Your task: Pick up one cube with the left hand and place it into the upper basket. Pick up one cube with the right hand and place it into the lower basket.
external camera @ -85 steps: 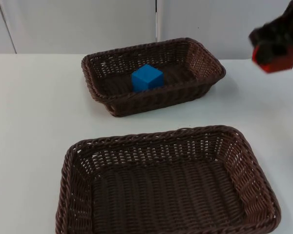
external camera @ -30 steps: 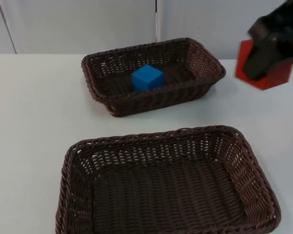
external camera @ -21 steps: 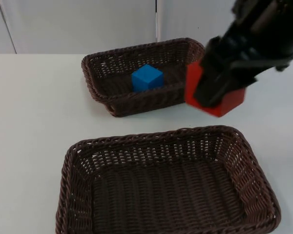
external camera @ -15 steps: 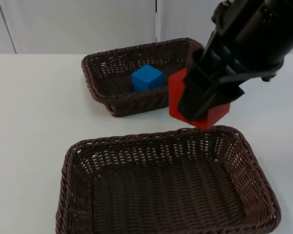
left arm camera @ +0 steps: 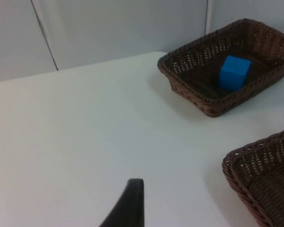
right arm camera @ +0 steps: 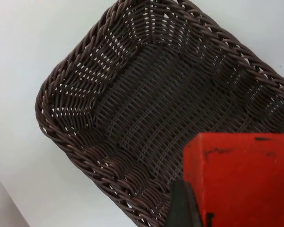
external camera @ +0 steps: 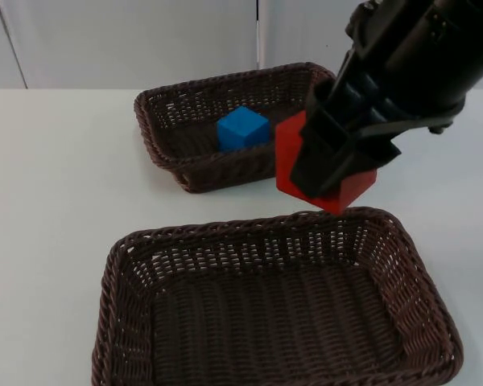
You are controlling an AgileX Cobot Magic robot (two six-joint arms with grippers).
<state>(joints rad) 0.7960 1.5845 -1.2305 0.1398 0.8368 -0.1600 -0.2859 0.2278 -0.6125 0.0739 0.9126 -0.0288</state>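
My right gripper (external camera: 326, 173) is up in the air, and its jaws pinch a red cube (external camera: 328, 178) tight. The red cube hangs between the two baskets, just above the far rim of the lower basket (external camera: 249, 229). From my right wrist I see the red cube (right arm camera: 244, 177) close up, with one black finger (right arm camera: 182, 208) pressed on its side. Under it is the lower basket (right arm camera: 80, 80), brown and woven, sitting on the white table (right arm camera: 33, 38).

The upper basket (external camera: 165, 108) sits farther back on the table (external camera: 56, 177), near the grey wall (external camera: 129, 40). A blue cube (external camera: 243, 129) lies inside it, on the bottom, near the middle.

My left arm waits off to the side. From my left wrist I see the tip of my left gripper (left arm camera: 128, 205) over the bare table (left arm camera: 85, 132). I cannot tell if its jaws are spread or pressed together. From there the upper basket (left arm camera: 180, 85) is well apart, with the blue cube (left arm camera: 234, 73) in it, and a corner of the lower basket (left arm camera: 246, 158) is nearer.
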